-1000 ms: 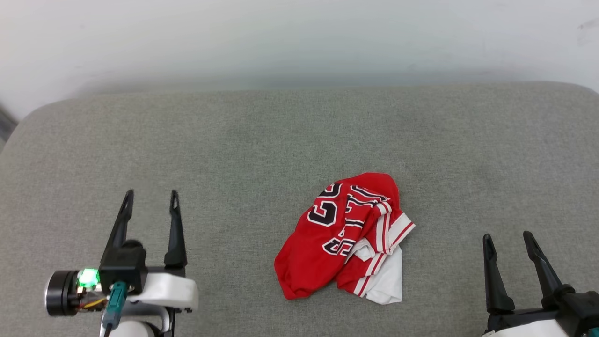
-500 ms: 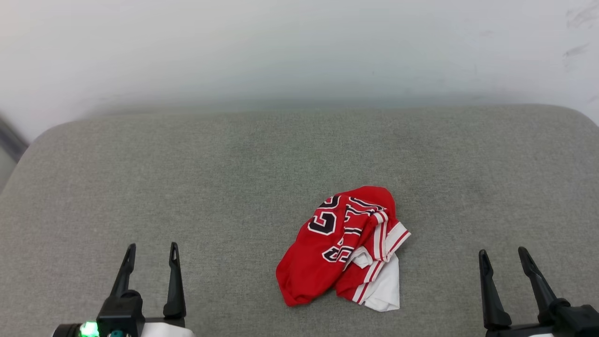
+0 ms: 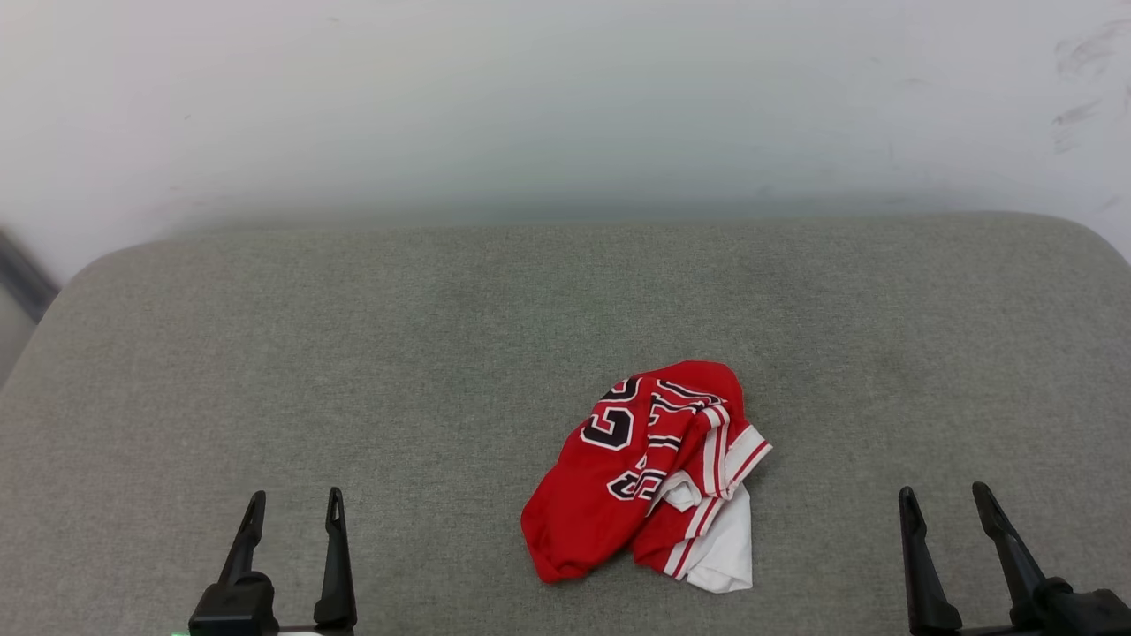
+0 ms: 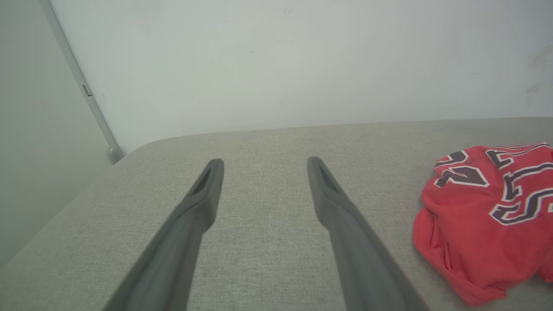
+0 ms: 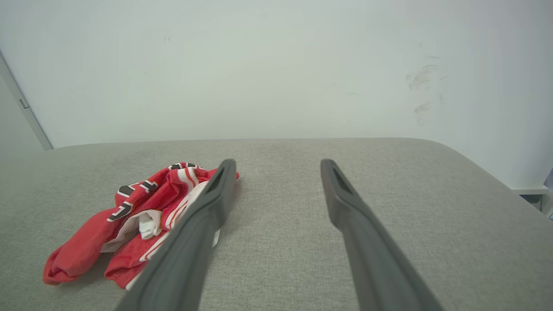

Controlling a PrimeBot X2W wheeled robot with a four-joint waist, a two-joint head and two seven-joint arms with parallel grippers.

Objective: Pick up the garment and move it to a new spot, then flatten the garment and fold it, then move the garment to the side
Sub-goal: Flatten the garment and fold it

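Low at left, fingers pointing up: dark two-fingered left tool [image 3: 296,496], spread wide, holding nothing. Right of centre on the grey fabric counter [image 3: 442,353]: crumpled red-and-white jersey garment [image 3: 618,495]. Far right: right tool [image 3: 942,490], equally wide, empty, apart from it.

Hiding much of black-and-white lettering inside folds of garment [image 3: 592,495]; showing fragments only, not reading whole. Cutting off left gripper [image 3: 296,496], well left of garment, at head view's bottom edge, wrist and arm lost. Cutting off right gripper [image 3: 942,491], well right of garment, likewise. Losing garment's right part past left wrist view's edge. Covering garment's right edge behind dark finger [image 5: 196,235] in right wrist view. Blurring dark strip [image 3: 22,274] far left of garment, beyond cushion [image 3: 442,353]; not telling what. Smearing wall marks [image 3: 1082,53] up right of garment.
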